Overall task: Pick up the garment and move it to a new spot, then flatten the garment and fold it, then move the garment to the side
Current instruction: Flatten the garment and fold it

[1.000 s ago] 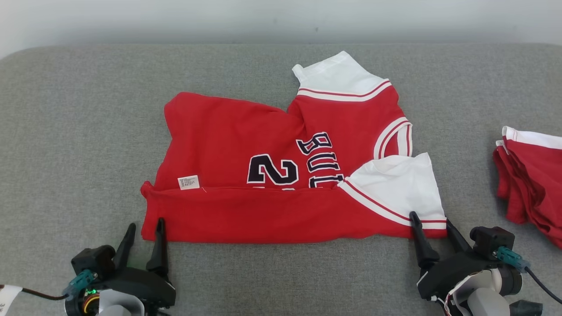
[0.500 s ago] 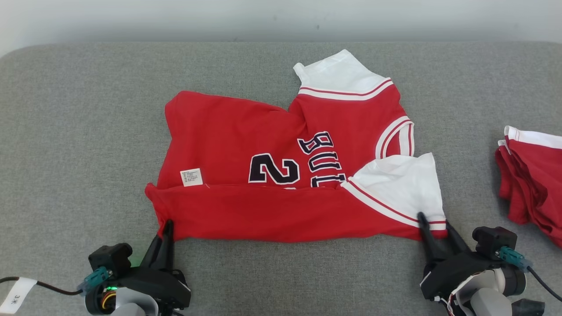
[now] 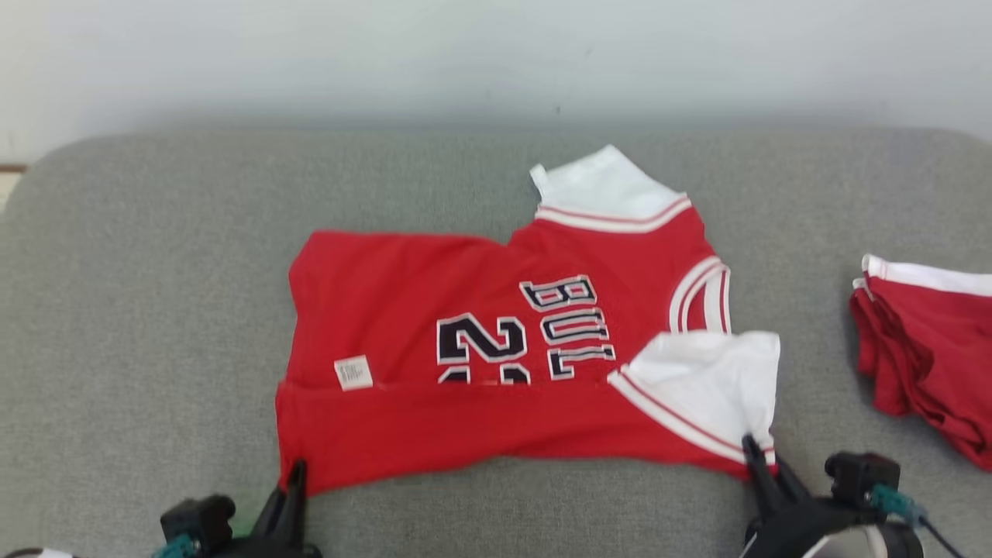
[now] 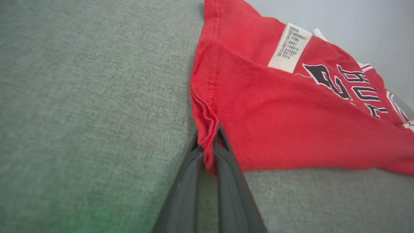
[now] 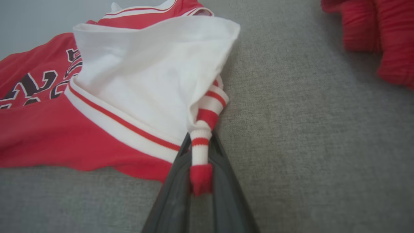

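Two red things lie on the grey pad [image 3: 155, 325]. The jersey [image 3: 434, 341] is spread near the pad's middle, and a pile [image 3: 922, 356] of folded red cloth with white trim sits at the pad's right edge, well apart from the jersey. Behind the pad's far edge is a pale plain wall [image 3: 465, 54].

At the pad's near edge the left gripper [image 3: 294, 477] has its jaws pressed together on the jersey's near left corner, where the stitched hem bunches into small pleats between the dark fingers. The right gripper [image 3: 759, 457] is clamped on the near right corner, on the ribbed cuff with red and white stripes, which is rolled into a narrow cord between the fingers.

The pad is a woven, slightly rough fabric with rounded corners. The jersey is soft matte knit, and its near strip is folded over the body, so the dark digits and letters with white outline are partly covered. One white sleeve [image 3: 713, 380] puffs up loosely. A small white label [image 3: 353, 373] with fine print lies on the red cloth.
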